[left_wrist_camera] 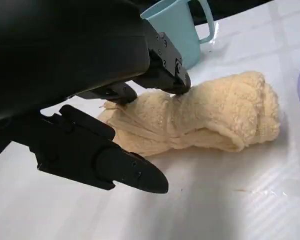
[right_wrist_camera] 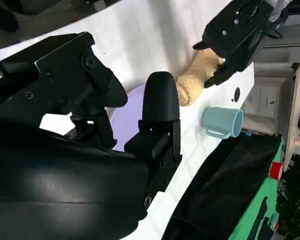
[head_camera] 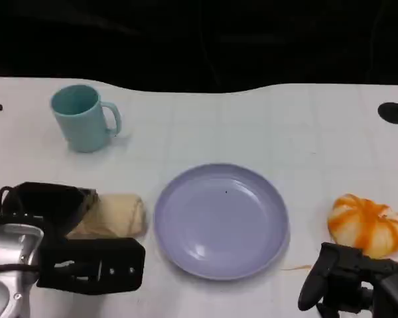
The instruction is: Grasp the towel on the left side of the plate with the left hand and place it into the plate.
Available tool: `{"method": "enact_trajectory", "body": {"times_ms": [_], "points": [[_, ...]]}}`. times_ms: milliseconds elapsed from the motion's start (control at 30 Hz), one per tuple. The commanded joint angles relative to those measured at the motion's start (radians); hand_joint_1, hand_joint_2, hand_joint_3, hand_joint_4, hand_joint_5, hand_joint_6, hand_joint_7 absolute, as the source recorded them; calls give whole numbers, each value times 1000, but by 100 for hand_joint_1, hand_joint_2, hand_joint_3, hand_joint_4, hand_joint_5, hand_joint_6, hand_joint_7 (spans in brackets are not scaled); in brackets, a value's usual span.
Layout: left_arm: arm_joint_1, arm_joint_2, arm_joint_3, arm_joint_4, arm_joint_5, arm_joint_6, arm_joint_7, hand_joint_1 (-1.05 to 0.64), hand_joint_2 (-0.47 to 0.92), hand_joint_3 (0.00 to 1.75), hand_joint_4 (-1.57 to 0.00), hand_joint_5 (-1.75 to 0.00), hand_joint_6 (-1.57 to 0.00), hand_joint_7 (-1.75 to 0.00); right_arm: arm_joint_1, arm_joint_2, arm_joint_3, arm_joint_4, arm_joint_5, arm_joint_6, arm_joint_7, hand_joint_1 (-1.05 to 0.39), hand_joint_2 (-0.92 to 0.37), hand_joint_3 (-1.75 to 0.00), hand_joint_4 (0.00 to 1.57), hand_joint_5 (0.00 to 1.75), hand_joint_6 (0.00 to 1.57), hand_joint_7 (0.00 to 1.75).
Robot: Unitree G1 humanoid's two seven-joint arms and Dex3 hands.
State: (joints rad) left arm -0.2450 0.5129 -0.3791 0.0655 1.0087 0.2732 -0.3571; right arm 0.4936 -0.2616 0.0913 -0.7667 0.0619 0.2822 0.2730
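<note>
A rolled beige towel [head_camera: 119, 213] lies on the white table just left of the lavender plate [head_camera: 186, 252]. My left hand [head_camera: 73, 232] sits over the towel's left end. In the left wrist view its upper fingers [left_wrist_camera: 165, 75] touch the top of the towel [left_wrist_camera: 225, 115], while the thumb [left_wrist_camera: 120, 170] lies low beside the roll, a gap away from it. The towel rests flat on the table. My right hand [head_camera: 348, 281] hovers at the near right of the plate with its fingers [right_wrist_camera: 160, 100] apart and nothing in them. The right wrist view shows the towel [right_wrist_camera: 197, 75] under my left hand [right_wrist_camera: 240, 30].
A teal mug [head_camera: 83, 118] stands at the far left, behind the towel. An orange-and-white pumpkin-shaped object [head_camera: 366, 224] lies right of the plate, just beyond my right hand. The plate holds nothing. The table's far edge meets a dark background.
</note>
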Motion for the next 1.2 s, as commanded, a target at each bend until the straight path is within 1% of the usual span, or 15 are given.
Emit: {"method": "enact_trajectory", "body": {"times_ms": [33, 167, 333, 567, 767, 900, 933, 1000, 1033, 1067, 1100, 1133, 1167, 1200], "points": [[-10, -8, -2, 57, -6, -16, 76, -52, 90, 0, -45, -1, -32, 0, 1, -3, -5, -5, 6, -2, -1, 8, -54, -124, 76, 175, 61, 153], [-17, -16, -2, 75, -2, -25, 134, -53, 90, 0, -44, 0, -31, 0, 1, -5, -2, -7, 2, -8, 0, 8, -54, -124, 76, 175, 61, 154], [-35, -28, -6, 105, -5, -37, 168, -52, 89, 0, -44, -1, -31, -1, -1, -7, -4, -10, 4, -9, 3, 7, -54, -124, 76, 175, 60, 154], [-118, -70, -31, 273, -31, -55, 191, -52, 89, 0, -46, -2, -33, -1, -1, -5, 1, -18, 4, 5, 0, 6, -54, -123, 77, 175, 60, 154], [-184, -97, -65, 418, -64, -67, 185, -51, 91, 1, -47, -2, -34, -1, 0, -6, 5, -28, -1, 17, -3, 6, -56, -120, 74, 175, 58, 154], [-221, -115, -84, 508, -94, -83, 177, -49, 92, 2, -51, -3, -37, -2, 0, -5, 5, -26, -1, 9, -3, 5, -56, -119, 74, 175, 58, 154], [-226, -118, -88, 522, -102, -86, 176, -46, 92, 4, -55, -4, -39, -2, -1, -5, 6, -26, -2, 8, -4, 4, -56, -118, 74, 175, 59, 154], [-230, -124, -87, 543, -120, -95, 198, -45, 92, 5, -57, -5, -41, -3, -1, -5, 5, -27, -2, 10, -4, 4, -56, -118, 74, 175, 59, 154], [-229, -126, -85, 554, -130, -106, 222, -37, 92, 10, -75, -15, -56, -8, -2, -5, 5, -28, -2, 11, -4, 4, -56, -118, 74, 175, 59, 154], [-230, -127, -86, 563, -138, -114, 240, -34, 92, 14, -83, -21, -66, -9, -3, -5, 5, -28, -2, 12, -4, 4, -56, -118, 74, 175, 59, 154], [-225, -124, -88, 578, -140, -145, 300, -32, 92, 15, -87, -24, -71, -9, -3, -6, 6, -29, -4, 13, -4, 4, -56, -118, 74, 175, 59, 153], [-222, -122, -90, 594, -140, -170, 353, -31, 92, 12, -84, -90, -93, -12, -3, -6, 6, -29, -5, 13, -4, 3, -56, -118, 74, 175, 59, 153], [-221, -121, -92, 609, -141, -189, 392, -31, 92, 14, -76, -130, -104, -15, -4, -6, 7, -29, -5, 13, -5, 2, -56, -118, 74, 175, 59, 153], [-219, -118, -91, 621, -147, -214, 437, -30, 92, 14, -71, -151, -109, -16, -4, -5, 7, -30, -5, 15, -5, 2, -56, -118, 74, 175, 59, 153]]}}
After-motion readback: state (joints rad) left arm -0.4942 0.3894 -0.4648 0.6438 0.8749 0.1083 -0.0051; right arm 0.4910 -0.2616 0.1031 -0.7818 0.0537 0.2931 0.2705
